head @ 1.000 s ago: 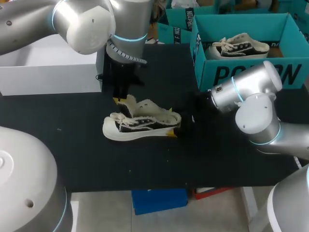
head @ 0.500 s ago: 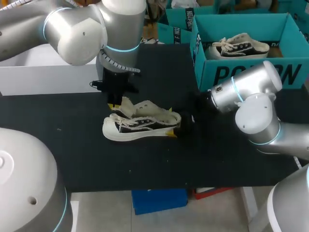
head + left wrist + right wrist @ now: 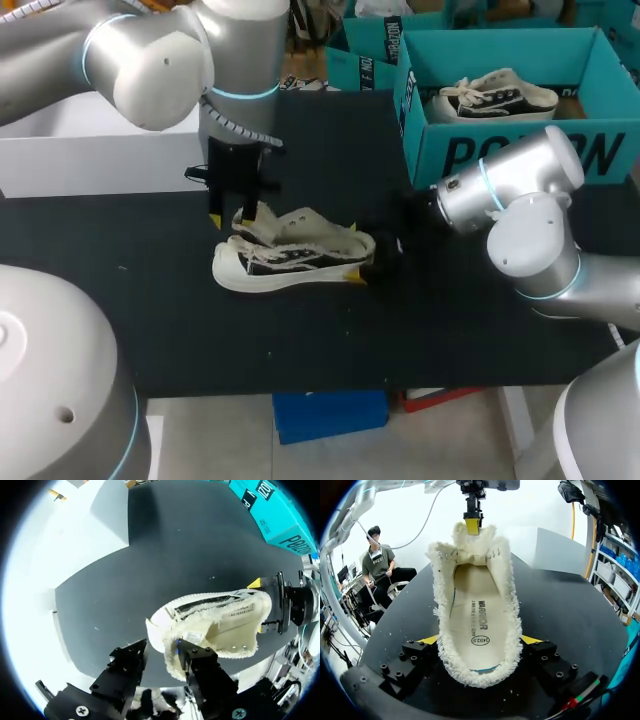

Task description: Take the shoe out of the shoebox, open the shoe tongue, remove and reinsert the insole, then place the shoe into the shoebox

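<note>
The shoe (image 3: 290, 258) sits mid-frame on the black table (image 3: 150, 320), outside the teal shoebox (image 3: 520, 150) at upper right. The right gripper (image 3: 362, 266) clamps its heel from both sides. The left gripper (image 3: 231, 216) hangs at the raised tongue (image 3: 170, 650), its 2 fingers spread apart.

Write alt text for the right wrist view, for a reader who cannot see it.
The right gripper holds the heel of a cream fleece-lined shoe between its yellow-tipped fingers, on the black table. The shoe's opening faces the camera, with the insole lying inside. At the far end, the left gripper hangs at the upright tongue.
</note>
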